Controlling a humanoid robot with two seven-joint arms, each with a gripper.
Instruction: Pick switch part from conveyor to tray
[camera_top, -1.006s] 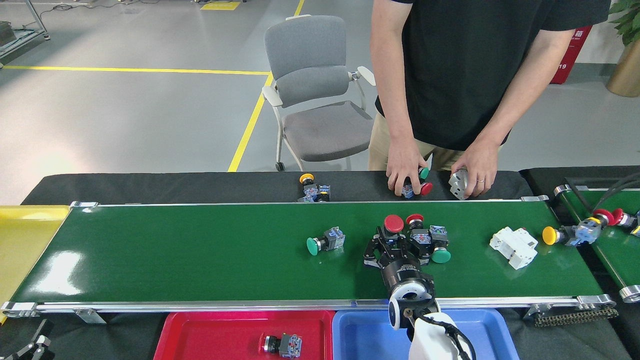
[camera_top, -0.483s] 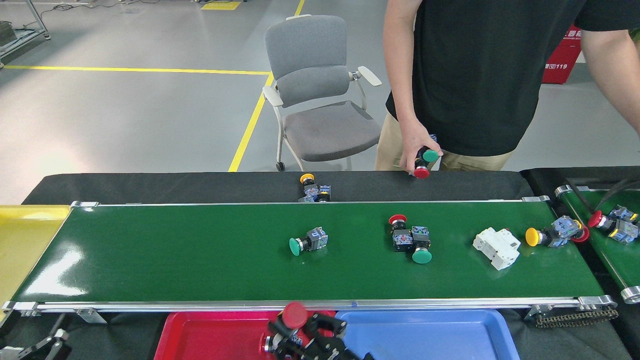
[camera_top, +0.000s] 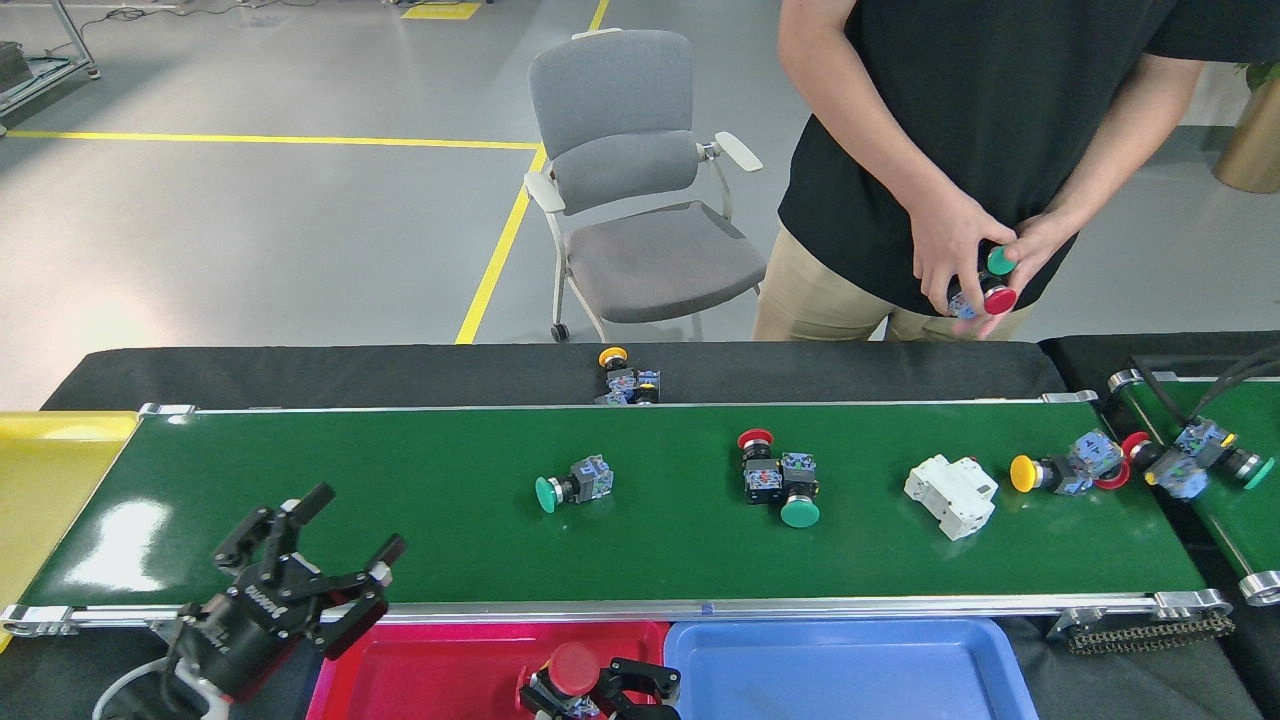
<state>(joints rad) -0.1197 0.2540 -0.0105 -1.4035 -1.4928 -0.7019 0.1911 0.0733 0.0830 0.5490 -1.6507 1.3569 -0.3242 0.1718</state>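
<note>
The conveyor (camera_top: 400, 500) carries several switch parts: a green-capped one (camera_top: 572, 487), a red-capped and green-capped pair touching each other (camera_top: 778, 482), and a yellow-capped one (camera_top: 1058, 472) at the right end. My right gripper (camera_top: 592, 690) is at the bottom edge over the red tray (camera_top: 430, 670), open by a red-capped switch part (camera_top: 573, 668); most of it is cut off by the frame. My left gripper (camera_top: 340, 525) hangs open and empty over the belt's near-left rail.
A white breaker block (camera_top: 950, 495) lies on the belt. A blue tray (camera_top: 850, 670) sits right of the red one. A person stands behind, hands (camera_top: 960, 255) holding switches. More parts lie on the small right belt (camera_top: 1195, 455) and the black cloth (camera_top: 625, 382). A yellow bin (camera_top: 50, 480) is at left.
The belt's parts have drifted left. My right gripper opened over the red tray, letting go of the red-capped part. My left gripper rose into view. The person's hands lifted away.
</note>
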